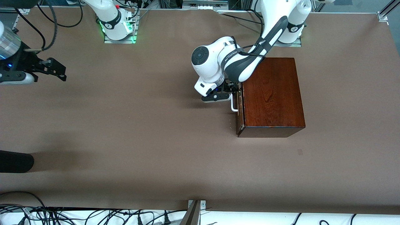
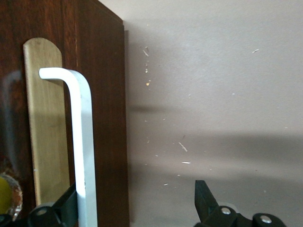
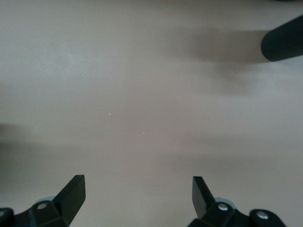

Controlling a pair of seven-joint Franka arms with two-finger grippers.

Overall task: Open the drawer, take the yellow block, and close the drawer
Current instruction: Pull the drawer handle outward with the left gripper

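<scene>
The glossy mahogany box [image 1: 272, 93] stands toward the left arm's end of the table. Its drawer [image 1: 240, 107] is shut, its dark front [image 2: 106, 118] flush with the box, and the white bar handle [image 1: 233, 104] [image 2: 83, 142] faces the table's middle. My left gripper [image 1: 229, 93] [image 2: 135, 203] is open at the handle. The bar lies between its fingers, close against one finger [image 2: 66, 208], while the other finger [image 2: 203, 198] stands well off over the table. My right gripper [image 1: 56, 70] [image 3: 137, 194] waits open over bare table at the right arm's end. The yellow block is out of view.
A black rounded object [image 1: 15, 161] [image 3: 284, 42] juts in over the table at the right arm's end, nearer the front camera. Cables [image 1: 93, 215] run along the table's near edge. Brown tabletop [image 1: 140, 125] stretches between the box and the right gripper.
</scene>
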